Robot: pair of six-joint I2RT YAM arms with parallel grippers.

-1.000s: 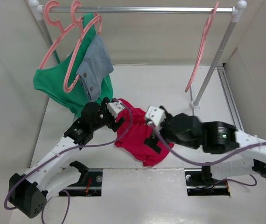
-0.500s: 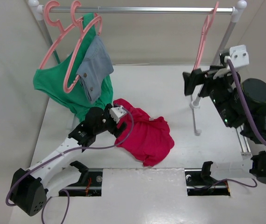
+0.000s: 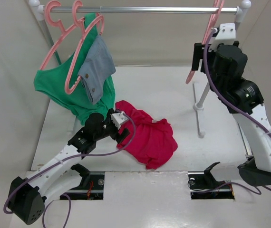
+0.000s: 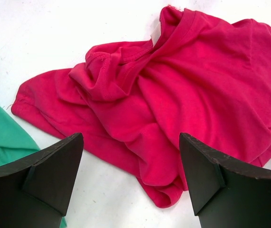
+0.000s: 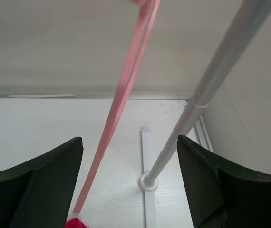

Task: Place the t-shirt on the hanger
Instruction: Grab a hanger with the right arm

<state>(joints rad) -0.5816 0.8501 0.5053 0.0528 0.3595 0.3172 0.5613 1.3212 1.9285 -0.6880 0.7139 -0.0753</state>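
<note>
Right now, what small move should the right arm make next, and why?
Probably ease the right gripper forward and close on the hanger. Its jaws stand open with the hanger's thin pink bar in line between them, not yet gripped, and the t-shirt lies crumpled on the table.

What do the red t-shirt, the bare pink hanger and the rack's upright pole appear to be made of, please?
The t-shirt looks like soft matte knit cloth, probably cotton: it lies in limp folds with stitched hems. The hanger seems smooth moulded plastic, thin and evenly salmon-pink. The pole looks like metal tubing with a dull silver sheen, though the view cannot confirm it.
</note>
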